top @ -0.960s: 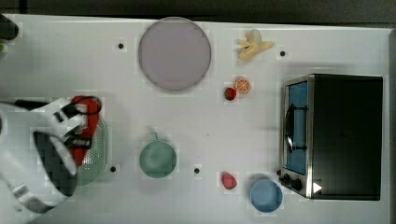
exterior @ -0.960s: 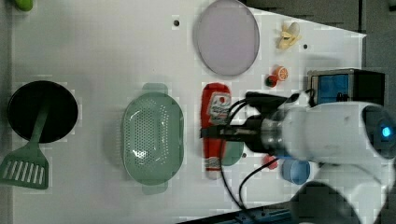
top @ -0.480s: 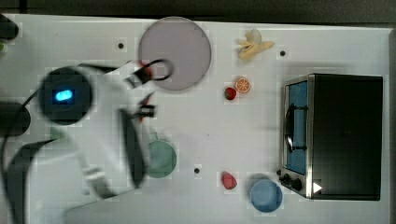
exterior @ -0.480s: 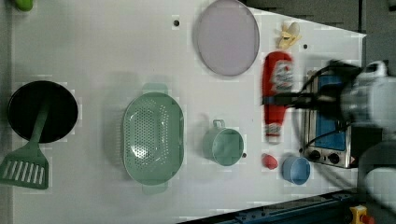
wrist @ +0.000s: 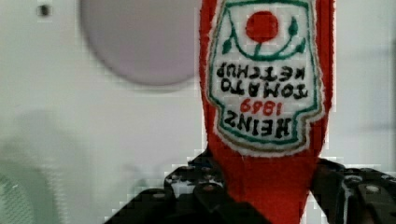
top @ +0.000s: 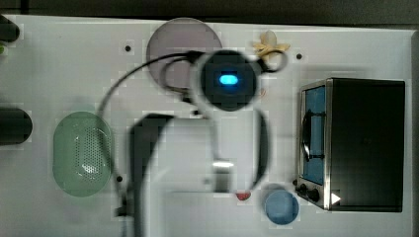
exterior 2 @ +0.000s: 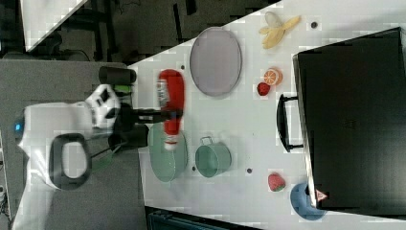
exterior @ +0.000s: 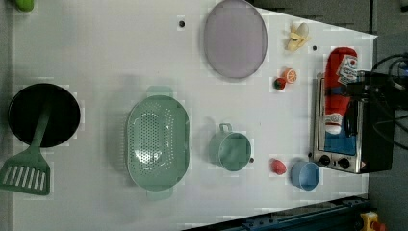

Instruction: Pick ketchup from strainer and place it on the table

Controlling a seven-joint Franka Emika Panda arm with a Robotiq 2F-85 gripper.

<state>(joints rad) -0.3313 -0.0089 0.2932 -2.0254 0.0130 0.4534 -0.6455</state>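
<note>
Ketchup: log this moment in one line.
ketchup: held by gripper, off table | strainer: empty | placing: not done

Bright, even room light — soft, faint shadows.
The arm (top: 217, 123) smears with motion blur in the top view — blocky pixelation everywhere.

White tabletop (exterior: 120, 57) spans scene, few small dark holes (exterior: 181, 23) in surface. Even, diffuse light; soft shadows only. Dark floor (exterior 2: 143, 28) beyond tabletop's far edge in right view, with dark frame legs (exterior 2: 103, 24) and corner of second white surface (exterior 2: 45, 14). Grey mat or panel (exterior 2: 62, 81) along right view's left. Blue rail (exterior: 308, 219) below tabletop edge in left view, yellow box with red button (exterior: 371, 222) at its end.
</note>
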